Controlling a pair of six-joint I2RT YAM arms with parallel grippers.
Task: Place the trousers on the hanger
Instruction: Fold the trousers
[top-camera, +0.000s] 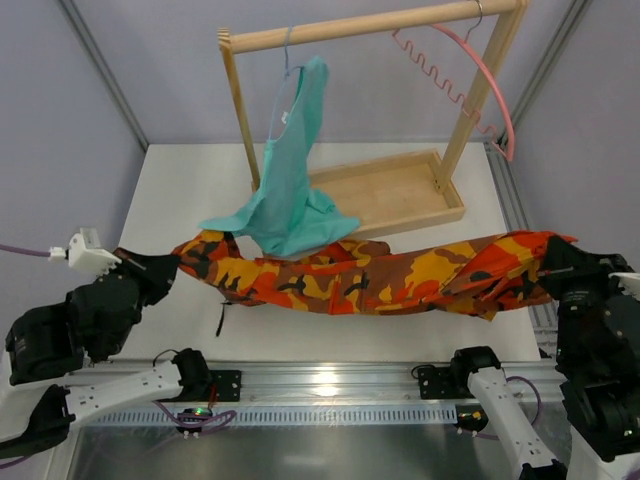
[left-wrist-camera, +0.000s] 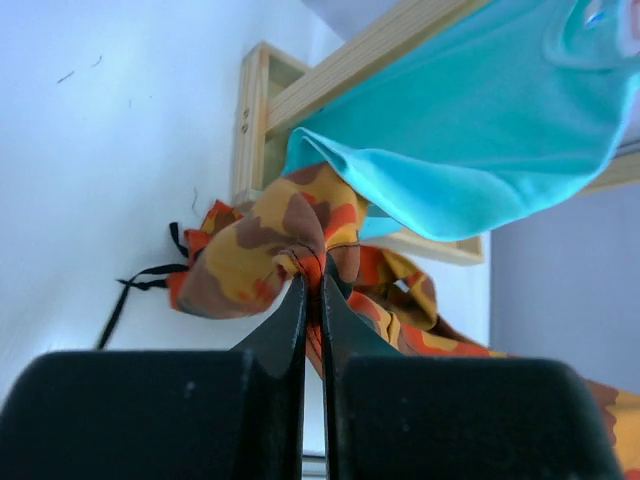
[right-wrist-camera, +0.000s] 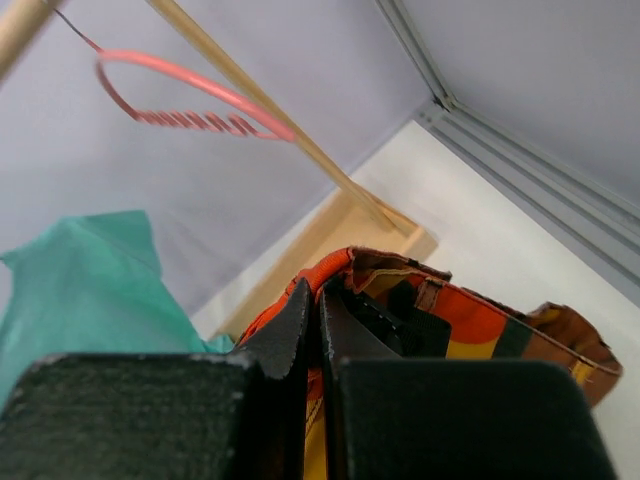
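Bright, even light; blurred wrist foregrounds

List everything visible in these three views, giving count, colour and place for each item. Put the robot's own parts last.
trousers: one; orange, red, yellow, brown and black camouflage; stretched across the front of the table between the two grippers
drawstring: one; black; trailing from the trousers' left end
teal garment: one; teal; hanging from the rack, lower edge overlapping the trousers in the top view
thin hanger: one; pale blue-grey; on the left of the rack's bar
hanger: one; pink; on the bar's right end, bare
rack: one; light wood; at the back of the table
table: one; white; under everything
left gripper: one; black; shut on the trousers' left end
right gripper: one; black; shut on the right end
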